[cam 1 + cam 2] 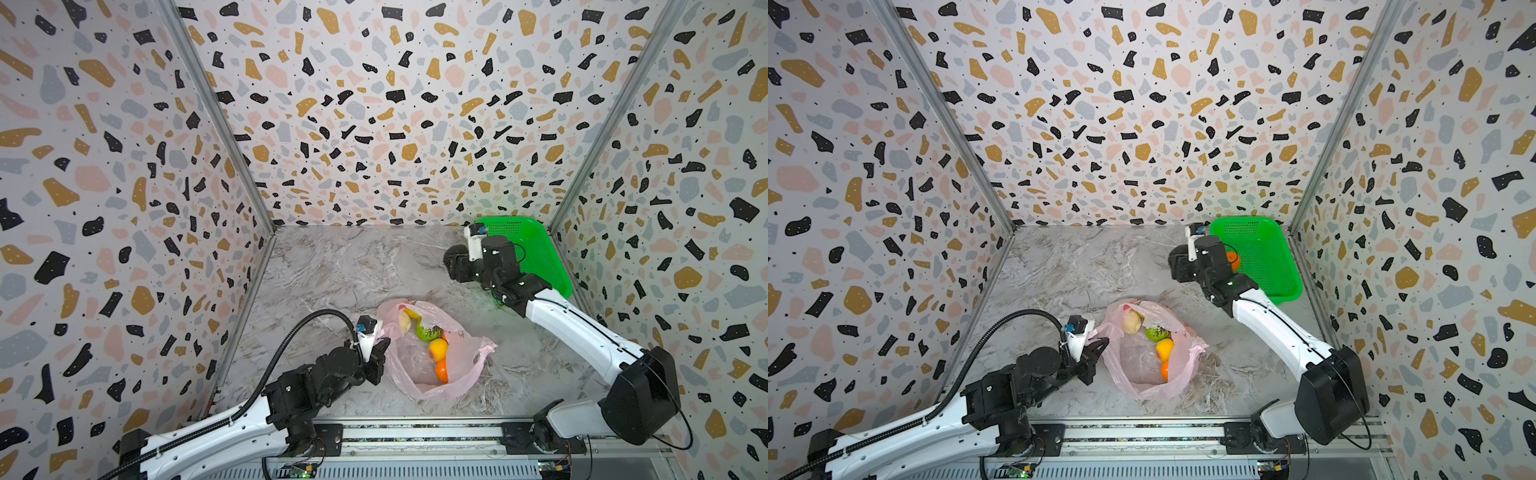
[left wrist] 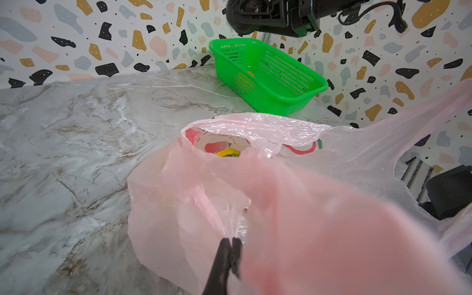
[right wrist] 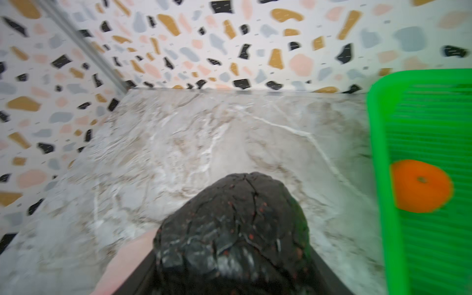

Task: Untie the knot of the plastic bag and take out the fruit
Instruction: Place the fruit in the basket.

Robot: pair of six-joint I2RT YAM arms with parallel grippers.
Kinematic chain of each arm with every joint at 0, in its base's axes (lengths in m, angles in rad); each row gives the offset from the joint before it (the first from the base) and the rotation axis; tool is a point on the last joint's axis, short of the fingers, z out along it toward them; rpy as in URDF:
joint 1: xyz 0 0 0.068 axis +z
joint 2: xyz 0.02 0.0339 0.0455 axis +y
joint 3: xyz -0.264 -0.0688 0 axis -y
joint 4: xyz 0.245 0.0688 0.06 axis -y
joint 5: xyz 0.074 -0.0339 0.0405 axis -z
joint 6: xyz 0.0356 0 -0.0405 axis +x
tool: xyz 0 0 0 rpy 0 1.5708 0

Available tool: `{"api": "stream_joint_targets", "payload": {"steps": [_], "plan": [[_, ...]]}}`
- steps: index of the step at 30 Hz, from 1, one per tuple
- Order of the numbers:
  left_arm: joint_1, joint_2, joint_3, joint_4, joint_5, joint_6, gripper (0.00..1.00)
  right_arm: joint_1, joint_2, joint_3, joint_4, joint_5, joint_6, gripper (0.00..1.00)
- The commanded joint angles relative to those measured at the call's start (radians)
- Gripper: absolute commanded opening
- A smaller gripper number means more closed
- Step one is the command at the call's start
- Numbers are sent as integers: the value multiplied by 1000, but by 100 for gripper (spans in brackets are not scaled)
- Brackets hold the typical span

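Top views: left fingers (image 1: 380, 353) sit at the rim of the plastic bag (image 1: 461, 357), clamped on its edge. The bag lies on the tabletop (image 1: 332, 266) with its mouth open. Fruit sits just past the left fingertips, inside the bag: pale bumpy piece (image 1: 403, 323), banana (image 1: 412, 312), green fruit (image 1: 428, 333), yellow-red fruit (image 1: 437, 349), bag tangerine (image 1: 441, 370). Right fingers (image 1: 456, 270) are well apart from the bag and carry the dark avocado (image 1: 452, 253). The green basket (image 1: 536, 249) is just beside them. In a top view a basket tangerine (image 1: 1233, 261) shows in the basket, partly behind the right arm.

Left wrist: left fingers (image 2: 226, 255) are pressed together, pinching a fold of the pink film. The bag (image 2: 194, 184) spreads ahead of the tips. A yellow piece (image 2: 227, 152) is visible in the mouth; can't tell which fruit. The basket (image 2: 268, 76) is farther ahead, beyond the bag.

Right wrist (blurred): the avocado (image 3: 235, 224) fills the gap between the right fingers (image 3: 325, 268), which are spread wide around it. The basket (image 3: 380, 143) is just beside the fingers, with the basket tangerine (image 3: 421, 186) on its floor. Tabletop (image 3: 204, 127) lies ahead of the tips.
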Motion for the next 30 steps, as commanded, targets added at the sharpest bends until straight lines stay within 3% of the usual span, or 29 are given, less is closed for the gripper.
{"api": "stream_joint_targets", "payload": {"steps": [1,8,18,22,27,30], "plan": [[-3,-5,7,43,-8,16,0,-127,-22,-19,-42,-40,-69,48],[-3,-20,7,28,-15,24,0,-333,82,-45,-21,-54,-80,48],[-3,-37,11,18,-27,33,0,-429,259,-9,-22,-49,-58,51],[-3,-45,9,17,-29,35,0,-437,279,-9,-30,-42,-58,59],[-3,-47,5,25,-25,35,0,-441,285,-11,-48,-43,-56,82],[-3,-46,4,29,-23,35,0,-441,269,-16,-54,-48,-55,87]]}}
